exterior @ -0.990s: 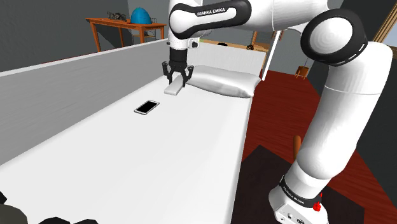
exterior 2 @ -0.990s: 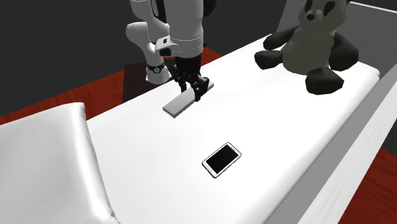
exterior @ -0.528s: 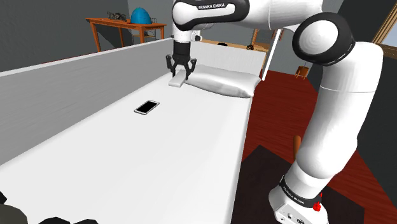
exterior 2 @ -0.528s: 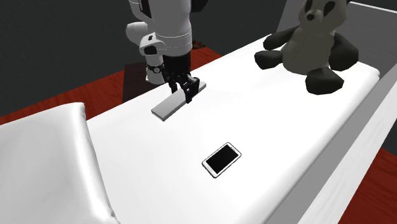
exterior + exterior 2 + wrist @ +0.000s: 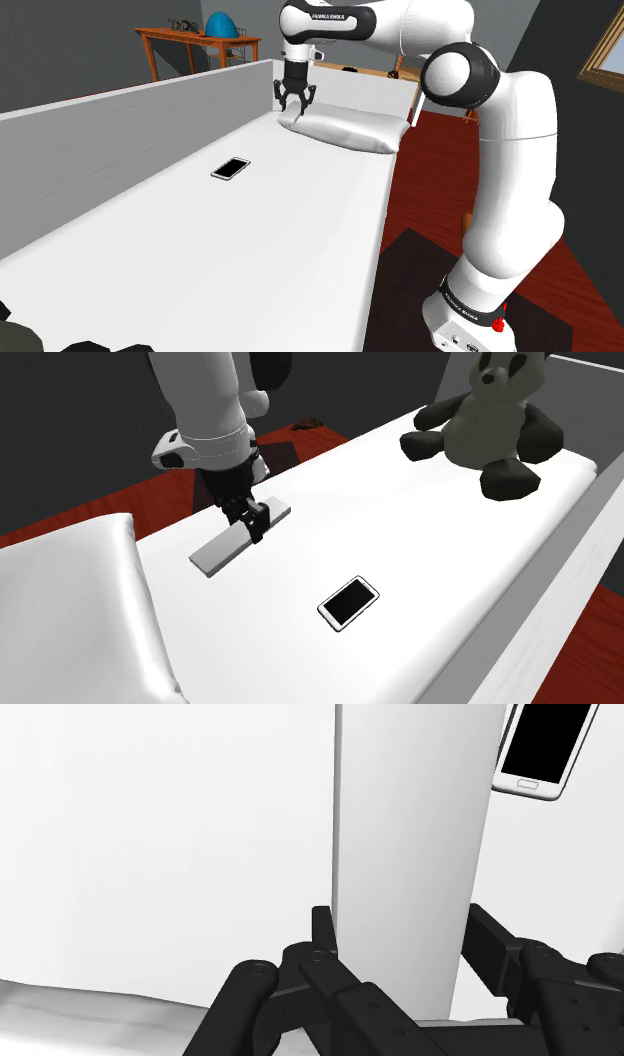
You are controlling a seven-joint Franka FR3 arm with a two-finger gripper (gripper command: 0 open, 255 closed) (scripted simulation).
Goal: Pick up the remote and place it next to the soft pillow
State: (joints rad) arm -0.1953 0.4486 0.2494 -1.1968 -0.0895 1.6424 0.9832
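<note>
Since a second ago, the remote (image 5: 232, 542) has travelled with me along the bed (image 5: 450, 542) toward the pillow (image 5: 70, 612), and in the shoulder view my arm now reaches farther up and slightly to the right. The remote is a plain pale grey slab. My pincer (image 5: 255, 524) is clamped across its width, and in the wrist view both black fingers press against its long edges. I grip it nearer the end that points away from the pillow. The longer part stretches out toward the pillow's edge and comes close to it, though I cannot tell whether they touch. Nor can I tell whether the remote rests on the sheet or hangs just above it. In the shoulder view my pincer is over the pillow's end at that view's left. A phone (image 5: 349, 601) with a black screen lies flat on the bed, apart from the remote. A black-and-cream panda toy (image 5: 490, 417) sits at the bed's other end, well apart from me.
</note>
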